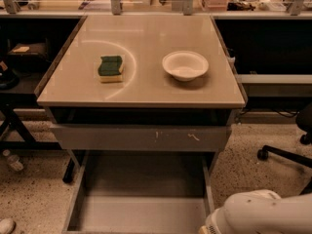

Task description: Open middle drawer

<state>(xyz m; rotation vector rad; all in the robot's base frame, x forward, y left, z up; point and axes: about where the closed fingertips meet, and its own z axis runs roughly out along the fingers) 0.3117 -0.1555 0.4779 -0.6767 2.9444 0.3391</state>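
The middle drawer (141,199) stands pulled out at the bottom of the view, and its smooth grey tray interior is bare. Its front lies below the frame edge. Above it is the taller grey front with white scratch marks (141,138), which is closed. A dark gap shows between that front and the tabletop. Only my white arm (263,213) shows, at the bottom right beside the drawer's right rail. My gripper is out of view below the frame edge.
On the beige tabletop (141,89) lie a green and yellow sponge (111,68) and a white bowl (185,65). A chair base with a castor (278,152) stands on the speckled floor at right. Dark shelving is on the left, and a cluttered counter runs along the back.
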